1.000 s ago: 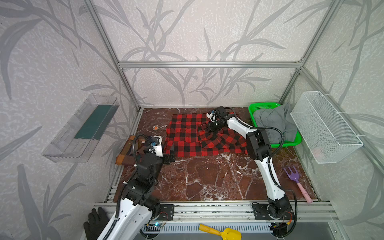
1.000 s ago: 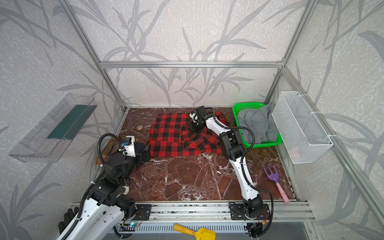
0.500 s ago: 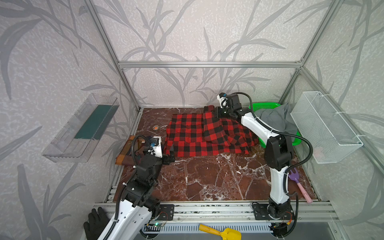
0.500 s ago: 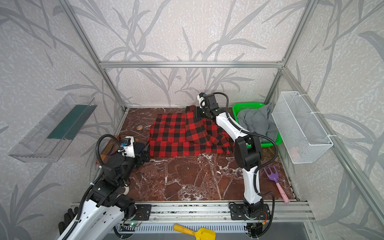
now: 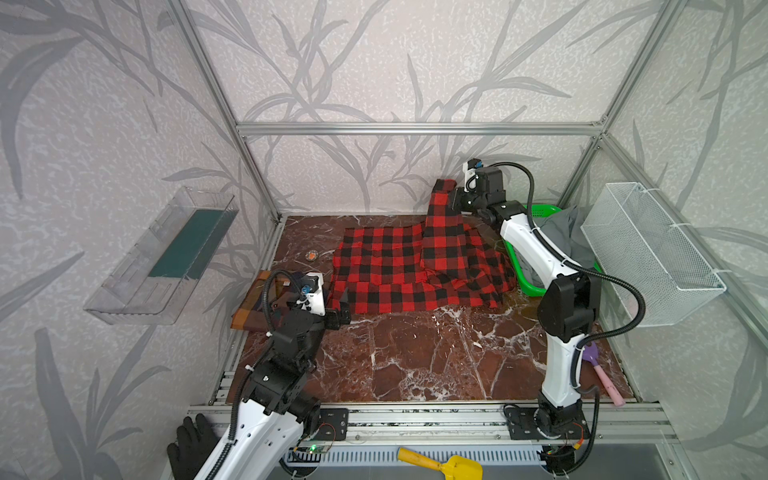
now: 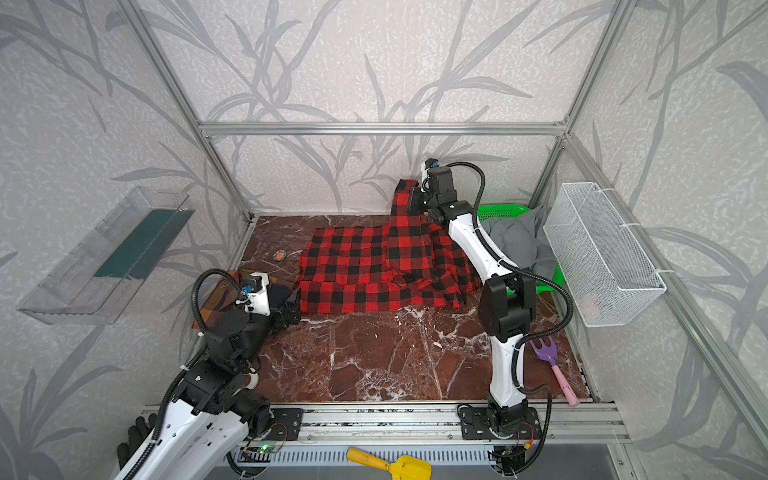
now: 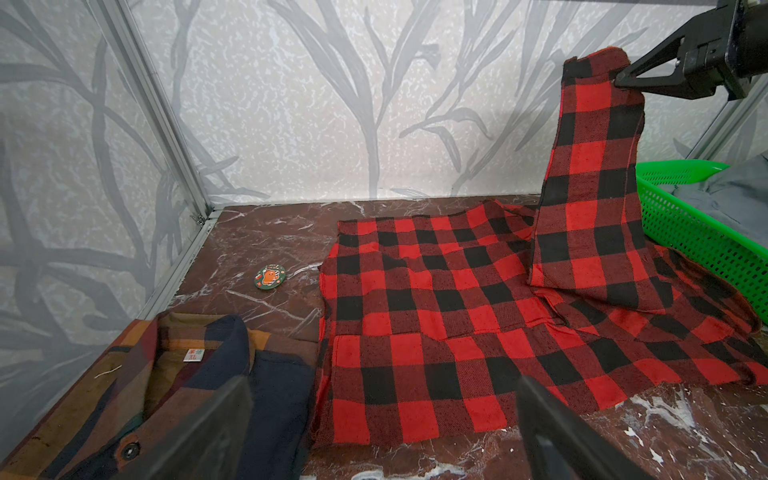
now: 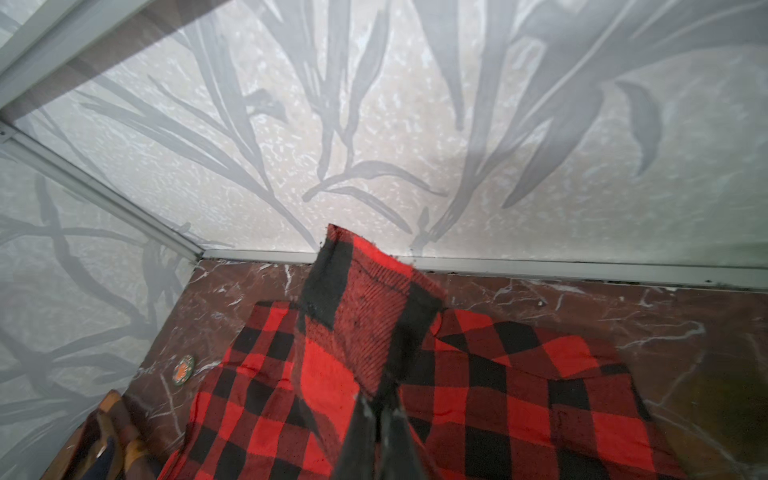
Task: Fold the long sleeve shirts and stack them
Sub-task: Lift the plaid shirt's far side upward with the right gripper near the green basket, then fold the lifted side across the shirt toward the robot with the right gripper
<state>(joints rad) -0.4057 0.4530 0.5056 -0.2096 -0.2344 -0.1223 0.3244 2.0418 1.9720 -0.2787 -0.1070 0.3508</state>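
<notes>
Right gripper [image 7: 619, 81] clamps the sleeve [image 7: 590, 187] of the red shirt [image 5: 399, 266], seemingly by the cuff; a thin pinch could slip and rumple it. Left gripper [image 7: 384, 390] has its jaws apart.

I logged left arm [image 5: 257, 428] and right arm [image 5: 524, 245]: white links, black joint housings, looped black ribbed cables [image 6: 195, 295]; left claw [image 7: 382, 386] and right claw [image 7: 621, 81] black.

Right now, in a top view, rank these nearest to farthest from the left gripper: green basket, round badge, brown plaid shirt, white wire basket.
1. Brown plaid shirt, right beside the left gripper.
2. Round badge, back left.
3. Green basket, back right.
4. White wire basket, on the right wall.
</notes>
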